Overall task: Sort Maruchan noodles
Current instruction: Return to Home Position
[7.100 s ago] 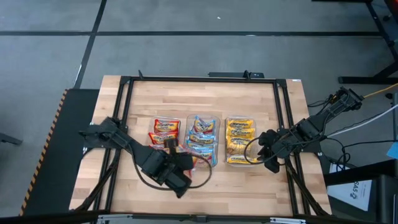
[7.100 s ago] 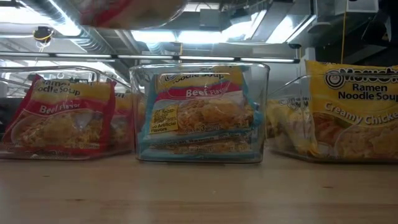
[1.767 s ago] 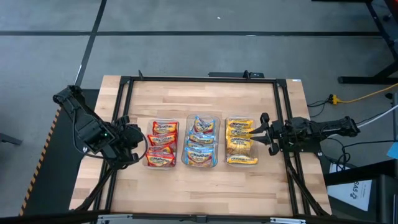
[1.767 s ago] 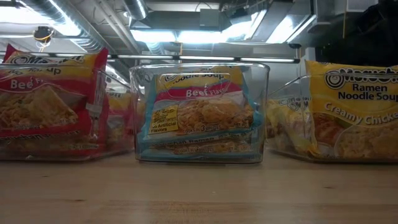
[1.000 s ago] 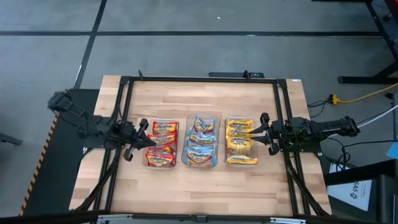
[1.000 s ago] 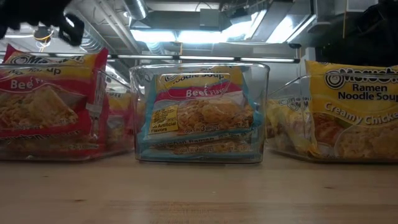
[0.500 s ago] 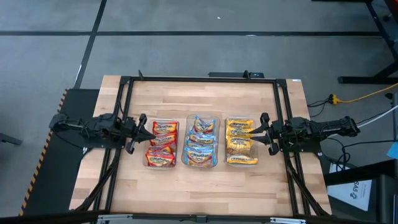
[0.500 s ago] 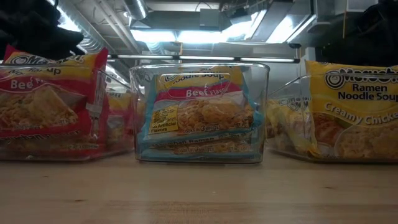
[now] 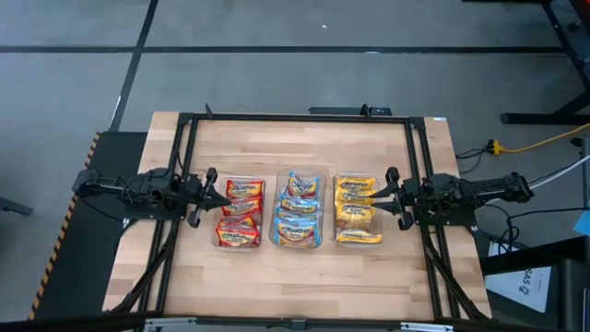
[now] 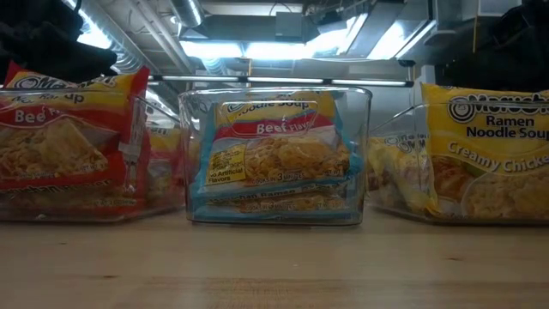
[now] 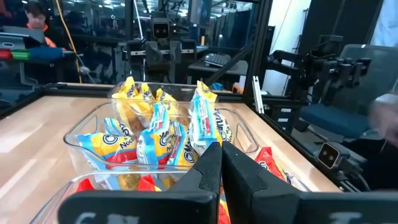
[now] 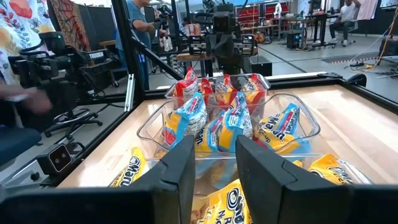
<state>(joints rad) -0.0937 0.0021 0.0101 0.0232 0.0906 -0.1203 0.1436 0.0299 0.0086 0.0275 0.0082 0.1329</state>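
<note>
High view shows three clear tubs in a row in the middle of the table (image 9: pixel 295 148). The red packets (image 9: pixel 239 212) lie in the left tub (image 10: pixel 159 184). The blue-trimmed packets (image 9: pixel 297 210) are in the middle tub (image 10: pixel 360 112). The yellow packets (image 9: pixel 356 210) are in the right tub (image 10: pixel 390 129). No packet lies loose on the wood, so the sorting looks done.

I think these noodle packets are very light. The wrapper is thin, crinkly and a bit slippery. The noodle block inside is dry and would crack if it got squeezed hard. A good place to pinch one is across its flat sides near an edge, with a soft grip.

The left claw (image 9: pixel 218 195) is just beside the outer end of the left tub and points at it. Its two fingers are pressed together and there is nothing between them. The right claw (image 9: pixel 371 195) is just beside the outer end of the right tub and points back the other way. Its fingers are a little way apart, and it holds nothing. Neither claw touches a packet.
</note>
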